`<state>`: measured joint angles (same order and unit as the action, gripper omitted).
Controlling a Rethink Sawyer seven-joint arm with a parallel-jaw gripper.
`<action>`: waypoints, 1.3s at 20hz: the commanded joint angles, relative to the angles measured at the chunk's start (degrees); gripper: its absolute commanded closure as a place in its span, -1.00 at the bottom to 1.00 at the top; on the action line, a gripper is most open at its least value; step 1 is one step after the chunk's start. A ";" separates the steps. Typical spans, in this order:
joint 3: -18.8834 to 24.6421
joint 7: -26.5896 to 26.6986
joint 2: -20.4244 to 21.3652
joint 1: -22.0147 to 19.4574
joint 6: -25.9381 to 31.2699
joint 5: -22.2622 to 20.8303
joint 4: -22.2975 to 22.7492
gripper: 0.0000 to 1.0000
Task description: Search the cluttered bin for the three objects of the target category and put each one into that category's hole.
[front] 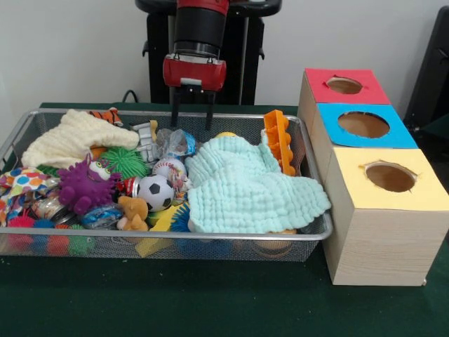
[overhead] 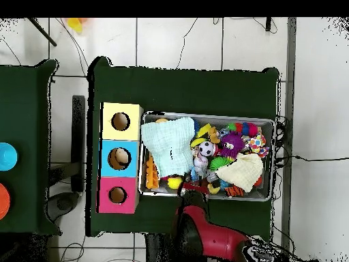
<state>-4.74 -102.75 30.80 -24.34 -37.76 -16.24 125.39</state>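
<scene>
The cluttered bin (front: 317, 236) holds a pale green cloth (front: 249, 186), a cream cloth (front: 74, 137), a soccer ball (front: 155, 192) and a purple spiky toy (front: 85, 186); the hole (front: 363, 124) sits just beside it in the blue top. My jaws (front: 193, 116) hang apart, empty, over the bin's far rim

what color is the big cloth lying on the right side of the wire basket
The cloth is pale mint green; the front view shows it best.

the bin (front: 317, 236), silver wire mesh crammed with toys and cloths, fills the frame's left and centre; the blue-topped box's round hole (front: 363, 124) sits upper right.
</scene>
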 commanded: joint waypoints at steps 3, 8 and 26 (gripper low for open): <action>3.54 -10.32 -10.62 -1.99 -5.35 1.06 -13.08 -1.00; 2.86 -10.57 -12.35 -2.38 -6.68 1.49 -14.02 -1.00; 0.79 -10.10 -9.64 -4.10 -7.51 -0.75 -11.72 -1.00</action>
<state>-4.74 -102.75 19.35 -26.21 -42.97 -16.33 118.66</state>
